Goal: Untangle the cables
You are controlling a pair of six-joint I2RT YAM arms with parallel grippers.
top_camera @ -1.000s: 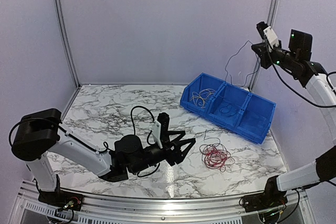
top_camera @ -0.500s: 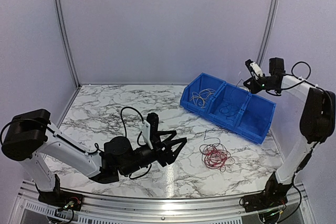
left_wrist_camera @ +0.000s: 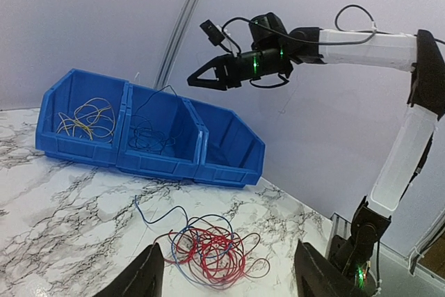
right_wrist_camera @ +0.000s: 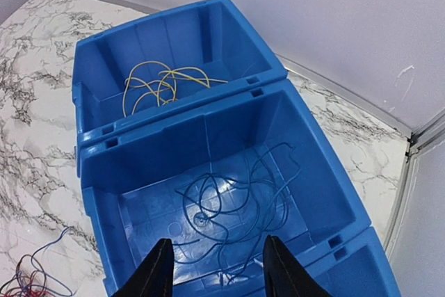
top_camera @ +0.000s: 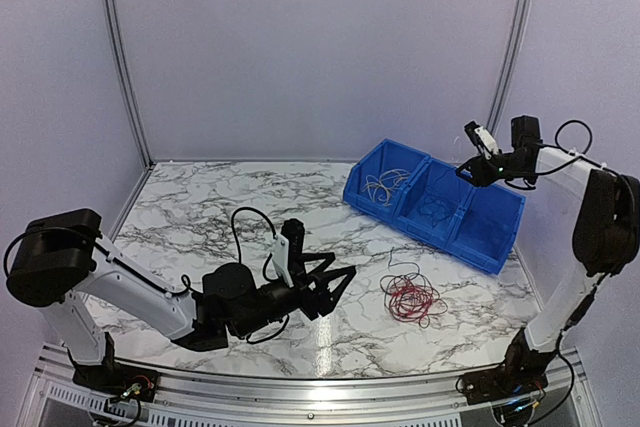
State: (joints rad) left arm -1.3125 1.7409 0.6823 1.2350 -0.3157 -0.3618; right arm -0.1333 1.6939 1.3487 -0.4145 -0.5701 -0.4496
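Observation:
A tangle of red and dark blue cables (top_camera: 412,299) lies on the marble table; in the left wrist view this tangle (left_wrist_camera: 208,252) sits just ahead of my left gripper (left_wrist_camera: 229,276). That left gripper (top_camera: 338,287) is open, well above the table, to the left of the tangle and not touching it. My right gripper (top_camera: 463,170) hovers open above the blue bin's (top_camera: 470,247) middle compartment. A loose dark blue cable (right_wrist_camera: 236,199) rests on that compartment's floor below the right gripper (right_wrist_camera: 217,259). Pale tan cables (right_wrist_camera: 163,81) lie in the left compartment.
The three-compartment bin (left_wrist_camera: 160,168) stands at the back right of the table, angled. Purple walls with metal posts (top_camera: 510,47) close off the back and sides. The table's right edge (left_wrist_camera: 327,217) runs just beyond the tangle.
My right arm came down from high by the back post to just above the bin and opened its jaws; the thin cable it carried now lies in the middle compartment. The left arm drew back slightly.

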